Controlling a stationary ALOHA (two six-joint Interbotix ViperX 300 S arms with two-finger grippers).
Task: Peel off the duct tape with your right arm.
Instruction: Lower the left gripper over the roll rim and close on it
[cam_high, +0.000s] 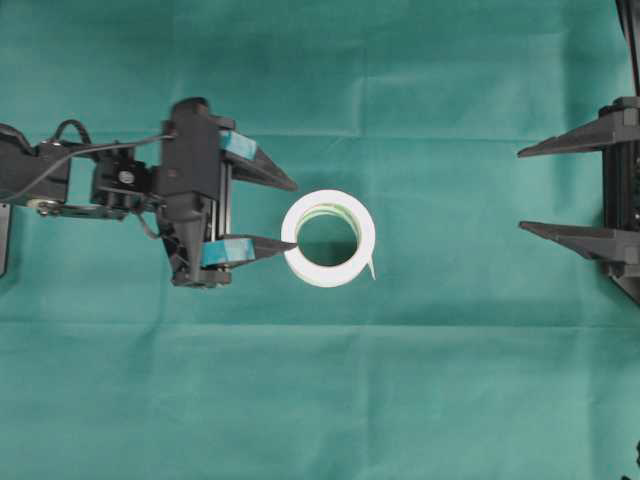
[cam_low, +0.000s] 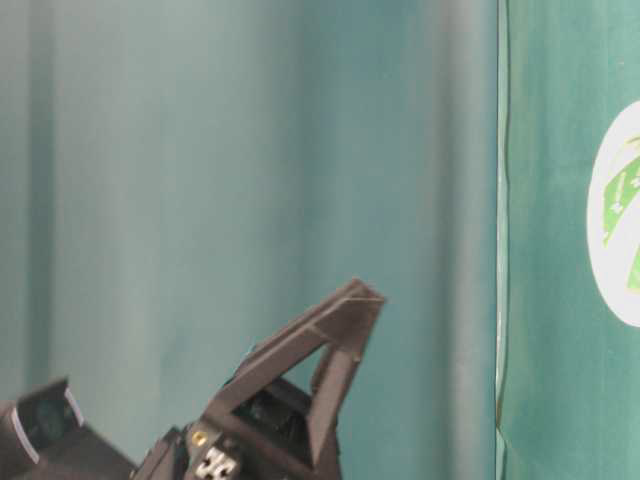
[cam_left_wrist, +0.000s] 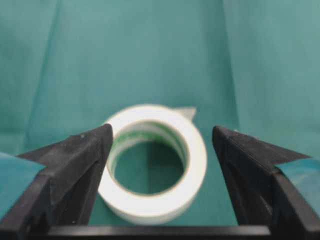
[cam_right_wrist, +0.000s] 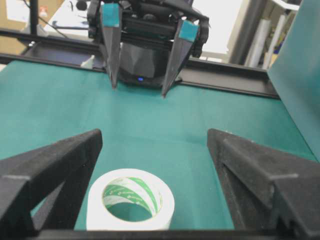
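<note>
Lying flat mid-surface (cam_high: 120, 380), on green cloth: the duct tape (cam_high: 328, 238), loose tab (cam_high: 369, 266) pointing away. Flanking it with spread fingers: left gripper (cam_high: 290, 214) just beside, right gripper (cam_high: 522, 190) well apart, both holding nothing.

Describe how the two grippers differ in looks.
The left gripper is black, its pointed triangular fingers carrying teal strips, with black cables looping along the arm behind it. The right gripper is also black, with long, plain pointed triangular fingers and no strips.

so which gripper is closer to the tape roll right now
Left. The left gripper is open right beside the duct tape; the right gripper, also open, sits well away at the table's far side.
</note>
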